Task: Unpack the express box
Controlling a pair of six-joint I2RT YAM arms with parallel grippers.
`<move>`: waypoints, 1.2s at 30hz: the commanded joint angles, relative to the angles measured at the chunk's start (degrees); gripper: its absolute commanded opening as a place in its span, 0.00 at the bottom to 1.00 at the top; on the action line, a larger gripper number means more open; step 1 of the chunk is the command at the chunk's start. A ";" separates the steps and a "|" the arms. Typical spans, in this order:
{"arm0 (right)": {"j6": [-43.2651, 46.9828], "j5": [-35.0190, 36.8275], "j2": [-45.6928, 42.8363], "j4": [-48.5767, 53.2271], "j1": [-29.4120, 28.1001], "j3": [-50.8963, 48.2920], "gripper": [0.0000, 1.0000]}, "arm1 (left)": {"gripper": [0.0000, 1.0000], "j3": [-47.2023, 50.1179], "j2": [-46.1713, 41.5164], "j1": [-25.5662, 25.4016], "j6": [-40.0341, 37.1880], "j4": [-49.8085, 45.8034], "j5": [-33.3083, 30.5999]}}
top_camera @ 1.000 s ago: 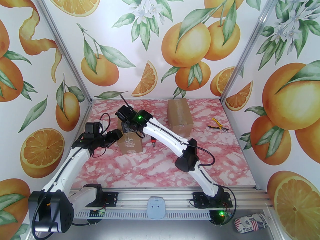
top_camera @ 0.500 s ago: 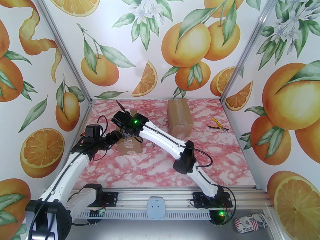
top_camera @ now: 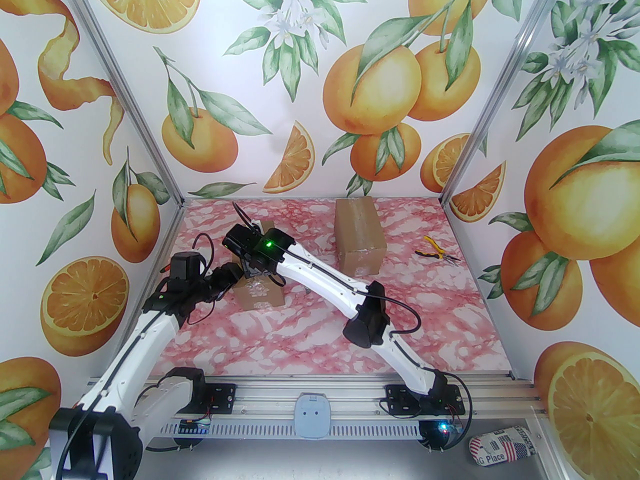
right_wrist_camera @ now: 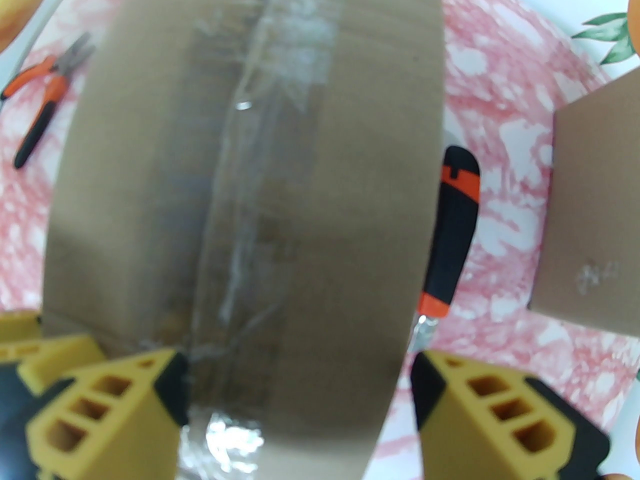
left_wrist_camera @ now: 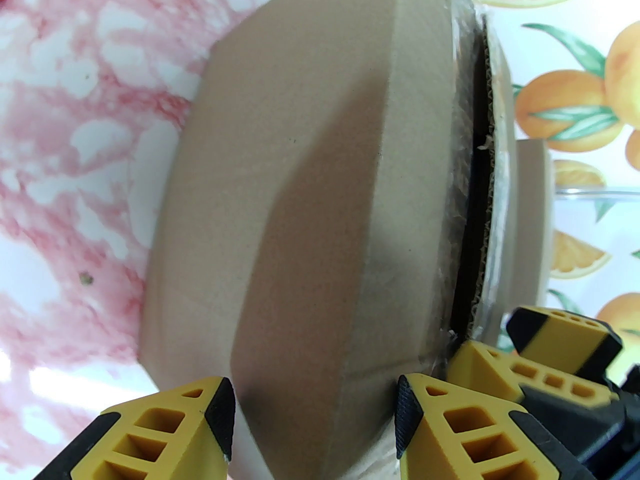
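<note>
Express box [top_camera: 261, 292] lies on the pink marbled surface [top_camera: 300, 338], left of centre, taped seam up. Left hand [left_wrist_camera: 312, 408] is at its left side, fingers apart on either side of a box corner; cannot tell if they press on it. Right hand [right_wrist_camera: 297, 388] is over the top, fingers apart, one above the box by the taped seam, the one nearer the knife just clear of the edge.

Counts:
- Two cardboard boxes: the second box [top_camera: 359, 240] is further back and right, well apart.
- One utility knife [right_wrist_camera: 450, 233], just beside the express box.
- Two pliers: yellow-handled pliers [top_camera: 436, 250] near the right wall, orange-handled pliers [right_wrist_camera: 47, 95] on the express box's other side.

Right arm [top_camera: 325, 273] crosses over the express box in the top view.
</note>
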State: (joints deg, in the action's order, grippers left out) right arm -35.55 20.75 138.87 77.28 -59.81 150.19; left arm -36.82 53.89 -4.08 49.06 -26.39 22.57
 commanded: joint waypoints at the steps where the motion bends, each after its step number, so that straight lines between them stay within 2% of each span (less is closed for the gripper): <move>1: 1.09 0.87 -1.23 -2.55 1.10 -0.78 0.79 | 0.56 2.38 -2.11 -1.19 3.14 -6.23 1.43; 10: 10.49 -2.17 -3.35 -6.69 3.74 -0.78 0.86 | 0.60 1.67 -2.05 -5.16 5.01 -5.23 1.43; 15: 10.50 -1.16 -3.47 -6.99 3.25 -0.56 0.86 | 0.63 -2.67 -0.42 -5.20 -1.38 -7.74 -2.98; 20: 11.55 0.90 -3.69 -7.03 2.08 -0.77 0.86 | 0.69 -10.88 2.80 -2.34 -11.71 -13.39 -5.09; 24: 10.83 3.41 -3.78 -5.80 1.14 -0.77 0.86 | 0.71 -13.49 5.64 1.12 -16.66 -13.46 -3.77; 30: 9.58 6.64 -3.13 -2.55 -0.65 -1.12 0.85 | 0.72 -13.81 12.70 3.05 -19.43 -9.87 0.98; 36: 6.65 9.56 -2.37 2.79 -2.05 -0.71 0.81 | 0.72 -12.78 15.28 3.11 -19.78 -7.73 0.97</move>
State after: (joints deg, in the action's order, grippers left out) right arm -27.16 27.29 137.62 75.68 -60.40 149.64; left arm -49.60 67.90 -1.08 31.07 -34.61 24.10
